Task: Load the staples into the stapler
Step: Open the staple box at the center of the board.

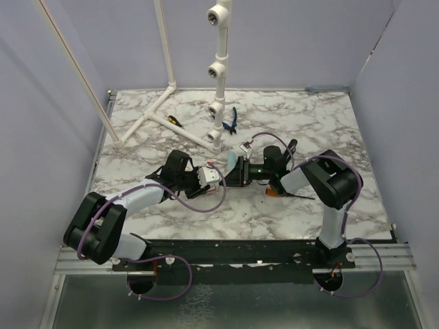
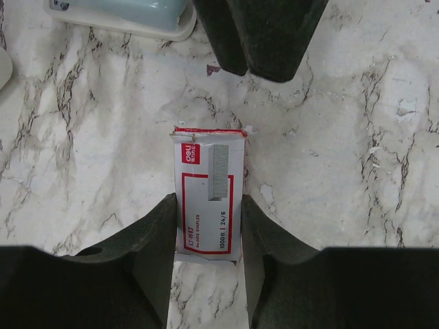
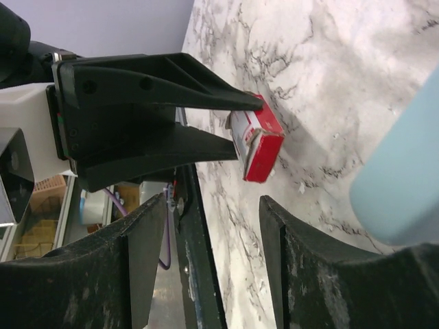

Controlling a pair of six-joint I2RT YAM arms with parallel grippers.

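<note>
Left gripper (image 2: 209, 205) is clamped on a small flat white-and-red cardboard box of staples (image 2: 208, 195), one black finger pressed against each long side. The box sits near the middle of the white marble-patterned table top (image 2: 343, 171); whether it rests on the surface or hangs just above it cannot be told.

Only the left wrist view shows the printed face. It carries a red patch reading "deli", a picture of a grey staple strip, a red frame, and "1000" and "24/6" along the edge. The finer line beside them is too small to read.

Only the right wrist view shows the box end-on, with its red end and a loose flap pinched between the left fingers. It also shows the right gripper (image 3: 212, 205) with its jaws apart and nothing between them, facing the box. A pale teal rounded bar (image 3: 405, 178) lies just beside it.

From the top view the two grippers meet nose to nose mid-table, and the box is hidden.
</note>
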